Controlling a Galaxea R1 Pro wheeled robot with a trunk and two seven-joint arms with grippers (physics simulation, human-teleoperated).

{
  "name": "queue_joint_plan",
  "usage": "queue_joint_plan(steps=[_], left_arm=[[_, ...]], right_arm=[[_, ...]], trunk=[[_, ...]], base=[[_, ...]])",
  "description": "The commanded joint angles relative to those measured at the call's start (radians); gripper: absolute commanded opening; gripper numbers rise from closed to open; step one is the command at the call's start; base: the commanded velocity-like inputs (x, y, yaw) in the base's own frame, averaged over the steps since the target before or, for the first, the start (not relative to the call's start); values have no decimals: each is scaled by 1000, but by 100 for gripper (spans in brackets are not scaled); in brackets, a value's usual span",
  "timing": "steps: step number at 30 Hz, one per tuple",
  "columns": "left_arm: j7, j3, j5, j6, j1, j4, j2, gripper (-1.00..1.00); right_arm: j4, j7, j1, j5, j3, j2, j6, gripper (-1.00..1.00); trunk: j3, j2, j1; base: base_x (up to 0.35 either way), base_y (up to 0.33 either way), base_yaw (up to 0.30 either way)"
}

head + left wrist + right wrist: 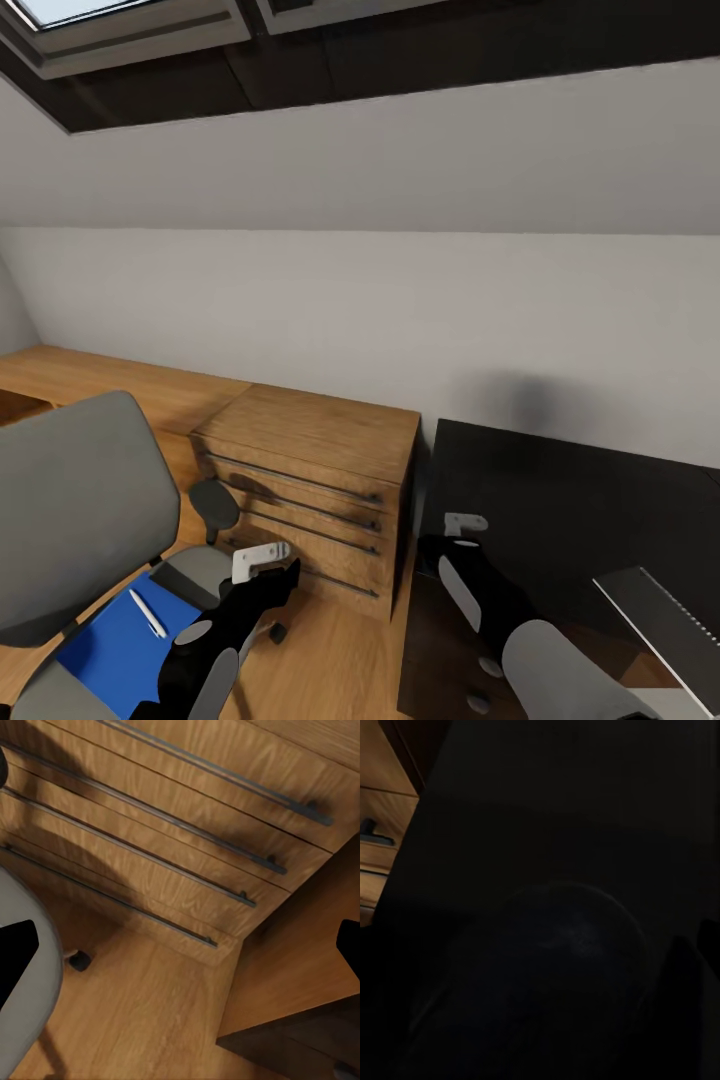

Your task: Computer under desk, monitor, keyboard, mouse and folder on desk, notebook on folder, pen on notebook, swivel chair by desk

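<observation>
We count one folder [120,640], bright blue, lying flat on the seat of the one chair [70,520] at the lower left of the head view. One pen [147,612], a thin whitish stick, lies on top of the folder, toward its far edge. We cannot make out a notebook on the folder.

The left gripper [262,560] hangs just beyond the chair seat, near the folder's far corner but not touching it or the pen. It sits in front of the one wooden dresser [310,480], whose four long bar handles we count in the left wrist view [187,855]. There its two dark fingertips [16,956] stand at opposite edges of the picture, so the jaws are spread wide with nothing between them; below them is wood floor and the grey edge of the seat.

The right gripper [465,522] is over the near left part of the one desk [560,500], well apart from the folder. Its wrist view shows the black top [547,810], too dark for us to tell how far its jaws are parted.

One notebook [665,625] lies on the desk at the right edge of the head view.
</observation>
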State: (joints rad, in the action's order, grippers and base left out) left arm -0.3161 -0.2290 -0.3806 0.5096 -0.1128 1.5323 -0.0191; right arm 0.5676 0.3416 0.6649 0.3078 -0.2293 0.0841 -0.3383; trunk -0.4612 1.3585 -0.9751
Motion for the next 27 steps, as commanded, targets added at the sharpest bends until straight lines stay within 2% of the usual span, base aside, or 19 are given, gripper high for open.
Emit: queue_joint_plan(steps=[1, 9, 19, 27], left_arm=[[-9, -1, -11, 3, -1, 2, 0, 100], [-10, -1, -11, 3, -1, 2, 1, 100], [-9, 2, -12, 4, -1, -3, 3, 100], [-9, 2, -12, 4, -1, -4, 4, 100]], right_arm=[[-6, 9, 0, 10, -2, -1, -15, 100], [-6, 10, 0, 10, 15, 0, -29, 100], [-5, 10, 0, 11, 16, 0, -30, 100], [-6, 10, 0, 11, 16, 0, -30, 100]], trunk=[[-1, 1, 0], [-1, 1, 0], [-1, 1, 0], [-1, 1, 0]], base=[[0, 0, 0], [0, 0, 0], [-5, 0, 0], [-91, 0, 0]])
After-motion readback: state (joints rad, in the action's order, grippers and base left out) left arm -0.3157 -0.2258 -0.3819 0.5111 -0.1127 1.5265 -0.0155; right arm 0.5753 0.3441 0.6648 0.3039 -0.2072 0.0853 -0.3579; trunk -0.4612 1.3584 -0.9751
